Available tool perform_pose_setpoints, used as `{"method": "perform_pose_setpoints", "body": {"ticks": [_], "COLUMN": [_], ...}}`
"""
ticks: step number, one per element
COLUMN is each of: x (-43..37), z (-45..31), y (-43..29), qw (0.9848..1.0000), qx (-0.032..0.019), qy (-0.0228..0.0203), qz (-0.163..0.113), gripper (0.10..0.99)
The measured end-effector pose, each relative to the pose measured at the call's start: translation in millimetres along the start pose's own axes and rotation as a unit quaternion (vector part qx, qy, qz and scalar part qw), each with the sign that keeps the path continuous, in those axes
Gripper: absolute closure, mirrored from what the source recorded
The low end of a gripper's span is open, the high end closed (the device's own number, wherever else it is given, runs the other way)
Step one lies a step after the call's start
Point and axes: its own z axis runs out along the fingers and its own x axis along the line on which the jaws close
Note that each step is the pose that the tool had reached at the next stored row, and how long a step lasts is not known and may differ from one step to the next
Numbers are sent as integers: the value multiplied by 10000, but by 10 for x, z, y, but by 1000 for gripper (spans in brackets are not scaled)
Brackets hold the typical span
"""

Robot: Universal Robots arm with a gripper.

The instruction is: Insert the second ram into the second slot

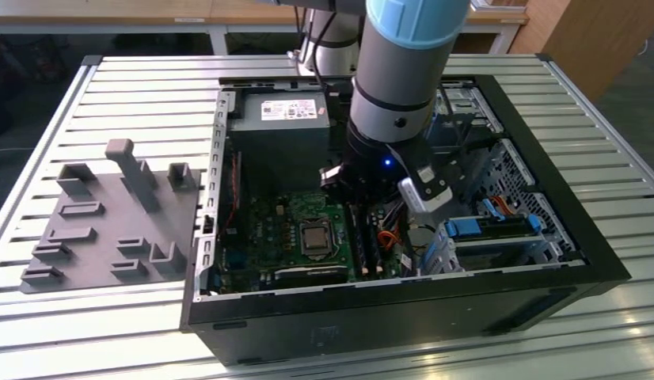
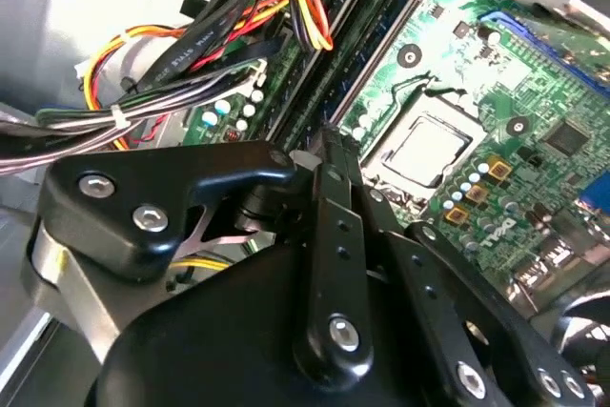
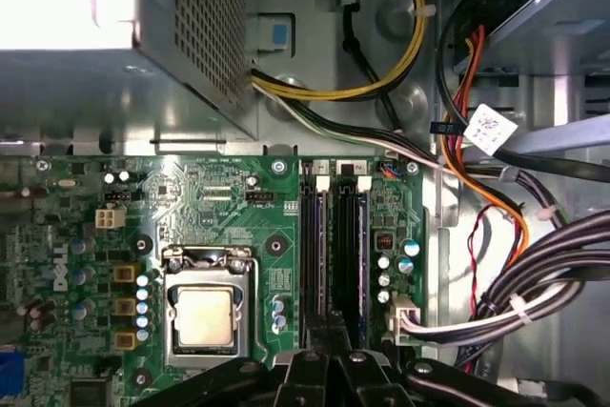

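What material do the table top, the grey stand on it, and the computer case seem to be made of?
Table top: probably aluminium, with pale ribbed slats and a dull sheen.
Grey stand: likely plastic, matte and uniformly grey.
Computer case: black painted metal or plastic outside, bare grey sheet metal inside.

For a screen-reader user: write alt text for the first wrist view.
Looking down into an open computer case, the claw sits over the memory slots on the green motherboard, beside the processor in its socket. A metal power supply lies beyond, with bundled cables alongside.
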Motion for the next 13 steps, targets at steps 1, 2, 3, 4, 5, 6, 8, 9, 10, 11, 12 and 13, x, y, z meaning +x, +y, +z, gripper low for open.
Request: {"method": "perform_pose_setpoints", "body": {"ticks": [1,2,3,4,5,6,8,9,10,11,12,13], "x": [0,0,1,1,1,1,1,1,1,1,1,1], "z": [-10,-22,-36,-46,-53,-61,-72,-72,-74,-76,-76,-76], "y": [0,0,1,1,1,1,2,2,2,2,2,2], "qw": [10000,10000,10000,10000,10000,10000,10000,10000,10000,10000,10000,10000], "qx": [0,0,0,0,-1,0,-2,-3,-3,-2,-1,-2], "qy": [0,0,0,0,0,0,-1,0,0,0,0,0], "qz": [0,0,0,-1,-1,0,-1,-1,-1,0,-1,-1], "gripper": [980,980,980,980,980,980,980,980,980,980,980,980]}}
